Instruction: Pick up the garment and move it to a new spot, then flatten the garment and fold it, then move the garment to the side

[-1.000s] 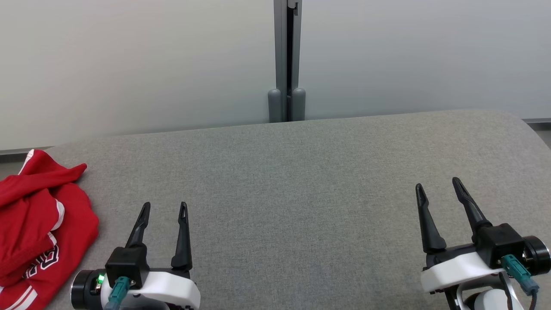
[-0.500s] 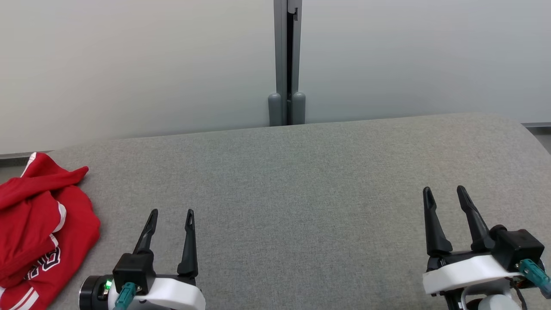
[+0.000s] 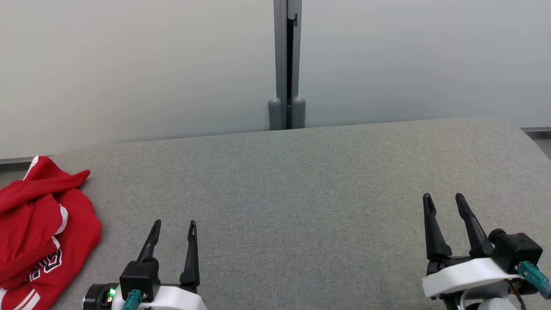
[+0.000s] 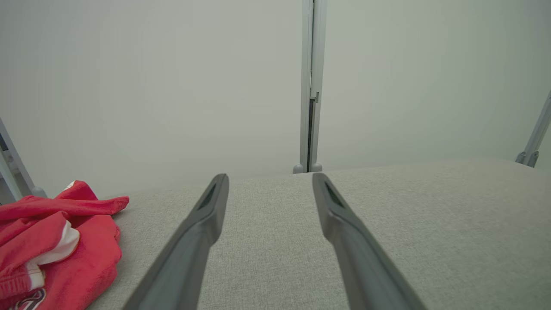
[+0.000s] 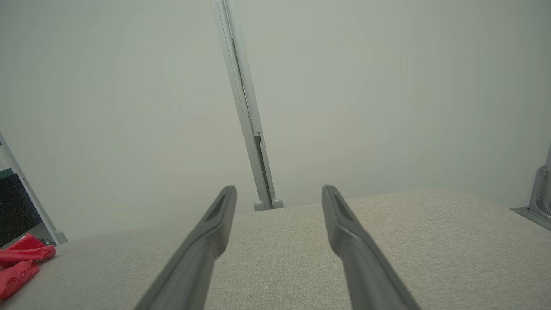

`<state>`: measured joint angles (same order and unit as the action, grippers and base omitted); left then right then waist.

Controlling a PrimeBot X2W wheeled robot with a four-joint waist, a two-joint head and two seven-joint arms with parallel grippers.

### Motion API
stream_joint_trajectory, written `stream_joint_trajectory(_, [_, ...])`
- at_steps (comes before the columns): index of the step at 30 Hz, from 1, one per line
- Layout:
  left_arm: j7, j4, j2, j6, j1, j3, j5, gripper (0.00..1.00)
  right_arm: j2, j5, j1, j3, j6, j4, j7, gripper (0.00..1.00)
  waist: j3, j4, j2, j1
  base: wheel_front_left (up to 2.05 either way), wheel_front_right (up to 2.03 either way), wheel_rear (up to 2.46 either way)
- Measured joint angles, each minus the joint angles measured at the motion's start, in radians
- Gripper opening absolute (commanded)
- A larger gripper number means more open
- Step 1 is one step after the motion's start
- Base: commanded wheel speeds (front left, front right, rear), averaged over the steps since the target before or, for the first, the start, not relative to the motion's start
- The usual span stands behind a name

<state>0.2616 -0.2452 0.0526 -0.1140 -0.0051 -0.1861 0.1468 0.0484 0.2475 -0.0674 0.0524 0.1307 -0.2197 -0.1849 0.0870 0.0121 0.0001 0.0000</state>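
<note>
A crumpled red garment [image 3: 41, 232] with white trim and lettering lies at the left edge of the grey fabric surface [image 3: 301, 193]. My left gripper [image 3: 174, 224] hovers open at the lower left, to the right of the garment and apart from it, nothing between its fingers. In the left wrist view the garment [image 4: 56, 245] sits left of the open left gripper [image 4: 269, 178]. At the lower right, my right gripper [image 3: 443, 198] is open and empty. The right wrist view shows the open right gripper [image 5: 280, 191] and the garment [image 5: 21, 258] far left.
A pale wall with a grey vertical post [image 3: 287, 64] stands behind the surface. The surface's far edge curves off at the right [image 3: 525, 129]. A metal frame leg [image 4: 533, 137] shows at the right of the left wrist view.
The head camera has tilted, shifting the whole scene downward. Both grippers have drawn back toward the bottom of the view; the right one has also turned more upright. The garment has not moved.
</note>
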Motion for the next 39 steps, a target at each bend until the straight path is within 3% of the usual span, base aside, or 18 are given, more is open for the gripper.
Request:
stream_joint_trajectory(14, [0.000, 0.014, -0.003, 0.002, 0.000, 0.012, -0.002, 1.00, 0.000, 0.002, -0.005, 0.002, 0.000, -0.020, -0.004, 1.00, 0.003, 0.000, 0.0000, 0.0000, 0.00, 0.00, 0.00])
stream_joint_trajectory(21, [0.000, 0.023, -0.004, 0.001, 0.000, 0.011, 0.000, 1.00, 0.000, 0.020, -0.004, 0.027, 0.000, -0.023, -0.013, 1.00, -0.001, -0.031, 0.0000, 0.0000, 0.00, 0.00, 0.00])
stream_joint_trajectory(28, [0.000, 0.018, -0.004, 0.009, -0.002, 0.032, -0.022, 1.00, 0.000, 0.047, 0.004, 0.064, 0.000, -0.023, -0.024, 1.00, -0.006, -0.110, 0.0000, 0.0000, 0.00, 0.00, 0.00])
stream_joint_trajectory(39, [0.002, 0.027, 0.017, 0.017, -0.008, 0.094, -0.050, 1.00, 0.000, 0.078, 0.004, 0.128, 0.000, -0.030, -0.045, 1.00, -0.013, -0.307, 0.0000, 0.0000, 0.00, 0.00, 0.00])
